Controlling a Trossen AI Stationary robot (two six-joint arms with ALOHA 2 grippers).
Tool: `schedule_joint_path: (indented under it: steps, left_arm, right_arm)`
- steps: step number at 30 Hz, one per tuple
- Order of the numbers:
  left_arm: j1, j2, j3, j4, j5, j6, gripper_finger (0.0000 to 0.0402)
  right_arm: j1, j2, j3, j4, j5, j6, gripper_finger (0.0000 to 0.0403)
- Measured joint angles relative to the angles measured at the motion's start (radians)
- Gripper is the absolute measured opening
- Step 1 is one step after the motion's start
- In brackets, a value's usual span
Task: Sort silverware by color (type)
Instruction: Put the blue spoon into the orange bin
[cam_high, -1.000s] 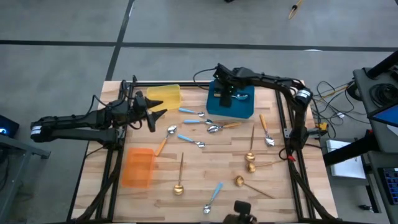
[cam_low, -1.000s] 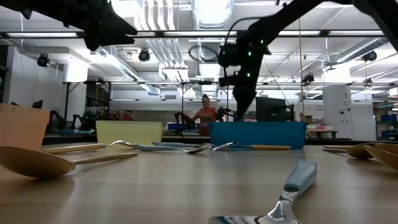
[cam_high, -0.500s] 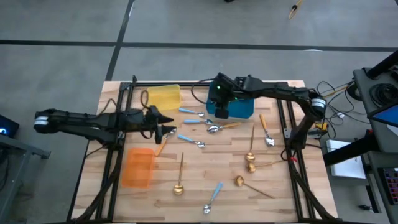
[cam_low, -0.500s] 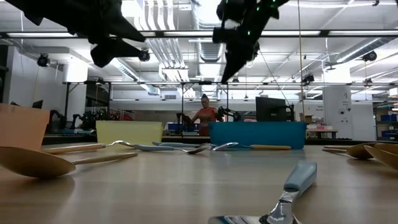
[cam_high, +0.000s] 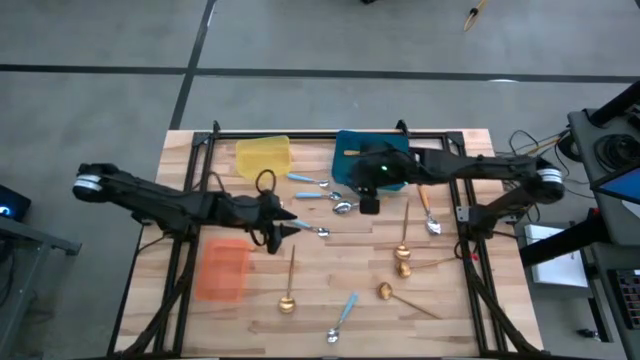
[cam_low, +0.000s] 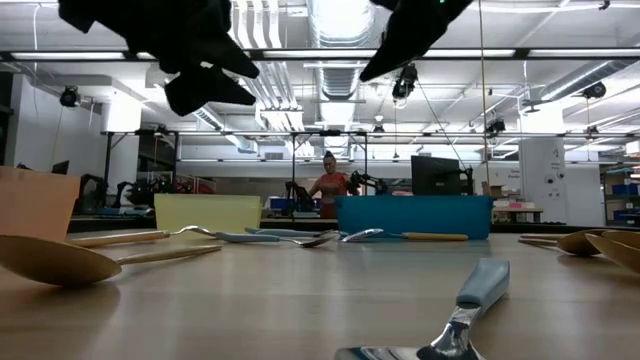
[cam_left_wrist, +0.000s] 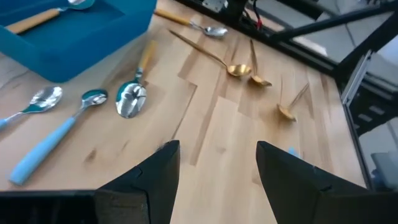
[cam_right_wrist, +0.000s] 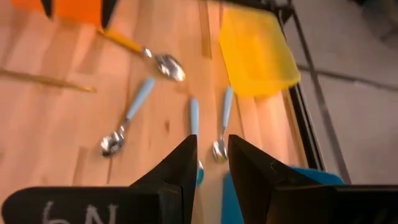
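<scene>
Wood table (cam_high: 455, 300) edges bare; spoons (cam_high: 322, 193) clustered mid, w/ gaps.

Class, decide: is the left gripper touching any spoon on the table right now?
Apart. The low view shows the left gripper hanging well above the tabletop, clear of every spoon lying there.

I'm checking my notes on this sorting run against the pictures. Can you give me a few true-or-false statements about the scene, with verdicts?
1. The left pincer is open and empty. True.
2. The yellow tray holds gold spoons. False: nothing shows in it.
3. The right pincer grips a blue-handled spoon. False: nothing sits between its fingers.
4. An orange-handled spoon lies in the blue tray. True.
5. The orange tray stands beside the blue one. False: it stands apart, by the left arm.
</scene>
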Motion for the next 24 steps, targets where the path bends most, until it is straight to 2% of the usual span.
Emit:
schedule_joint_path:
  steps: [12,17,24]
  left_arm:
    - [-0.013,0.214,0.192,-0.219,0.000,0.139,0.0194]
    - [-0.013,0.299,0.241,-0.276,0.000,0.218,0.0194]
    - [-0.013,0.384,0.279,-0.289,0.000,0.304,0.0194]
  right_arm:
    - [0.028,-0.262,-0.277,0.316,-0.013,-0.023,0.0082]
    - [0.028,-0.334,-0.380,0.430,-0.079,0.020,0.0082]
    - [0.034,-0.353,-0.574,0.733,-0.189,0.048,0.0082]
